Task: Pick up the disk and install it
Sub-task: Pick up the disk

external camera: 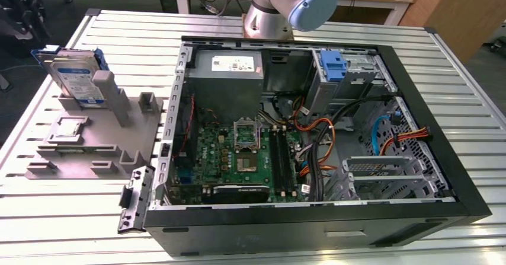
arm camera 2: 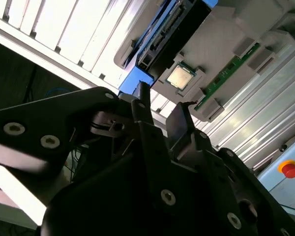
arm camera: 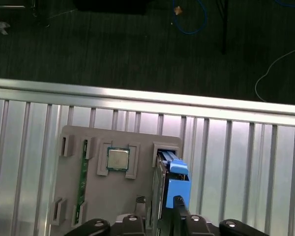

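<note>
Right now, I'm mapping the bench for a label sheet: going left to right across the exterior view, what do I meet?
The disk → grey power supply → blue bracket → metal drive cage.

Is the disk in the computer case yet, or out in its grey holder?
Out. The disk stands on edge in the grey holder on the table, outside the open computer case.
</note>
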{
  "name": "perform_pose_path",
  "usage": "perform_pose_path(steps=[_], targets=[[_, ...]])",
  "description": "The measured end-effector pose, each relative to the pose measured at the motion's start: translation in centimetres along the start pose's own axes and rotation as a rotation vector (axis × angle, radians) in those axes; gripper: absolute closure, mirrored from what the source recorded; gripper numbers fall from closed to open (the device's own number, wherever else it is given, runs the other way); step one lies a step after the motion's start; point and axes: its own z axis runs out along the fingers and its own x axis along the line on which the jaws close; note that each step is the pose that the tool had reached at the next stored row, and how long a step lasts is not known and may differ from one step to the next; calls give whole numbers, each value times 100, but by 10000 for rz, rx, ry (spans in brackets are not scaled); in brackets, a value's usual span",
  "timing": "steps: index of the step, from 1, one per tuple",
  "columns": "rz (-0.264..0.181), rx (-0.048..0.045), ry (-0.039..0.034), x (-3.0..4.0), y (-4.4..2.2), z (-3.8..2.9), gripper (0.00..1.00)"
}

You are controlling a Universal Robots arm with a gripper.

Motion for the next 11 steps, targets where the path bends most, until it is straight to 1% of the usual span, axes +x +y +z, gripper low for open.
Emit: perform_pose_path(steps=[1,2,3,4,6,9,11], targets=[[0,0,0,0,0,0,65],[0,1,-1,0,0,1,59],[0,1,-1,0,0,3,59],[16,3,-11,-1,0,6,53],[212,3,-22,-2,0,13,53],[677,-1,-31,-1,0,26,53],[756,9,-34,-11,-1,42,53]])
